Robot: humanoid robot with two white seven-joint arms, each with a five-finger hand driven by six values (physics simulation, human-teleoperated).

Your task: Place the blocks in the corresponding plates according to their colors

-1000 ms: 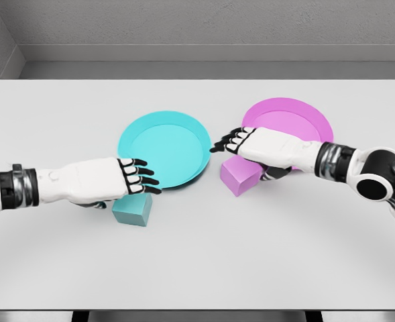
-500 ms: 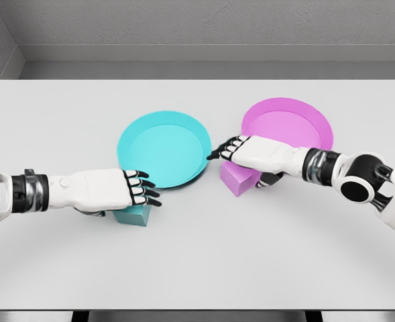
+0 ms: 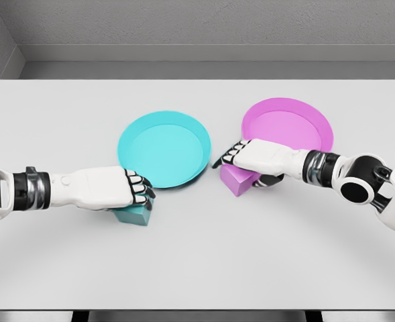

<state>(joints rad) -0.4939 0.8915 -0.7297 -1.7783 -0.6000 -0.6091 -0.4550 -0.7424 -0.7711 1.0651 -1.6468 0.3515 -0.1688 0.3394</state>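
Observation:
A teal block point(image 3: 136, 216) rests on the table just in front of the teal plate point(image 3: 163, 149). My left hand point(image 3: 141, 196) lies on top of it with its fingers curled down over the block's far edge, hiding most of it. A pink block point(image 3: 234, 182) sits on the table at the near left rim of the pink plate point(image 3: 288, 125). My right hand point(image 3: 240, 163) covers its top, fingers bent down over the far left corner and thumb against the near right side. Both blocks touch the table.
The two plates stand side by side at the table's middle, teal on the left, pink on the right, with a clear gap between them. The grey table point(image 3: 197, 268) runs wide in front of the hands, with a grey wall behind.
Both hands have lowered onto their blocks. The left hand's fingers went from stretched out to curled over the teal block; the right hand's fingers bent down around the pink block.

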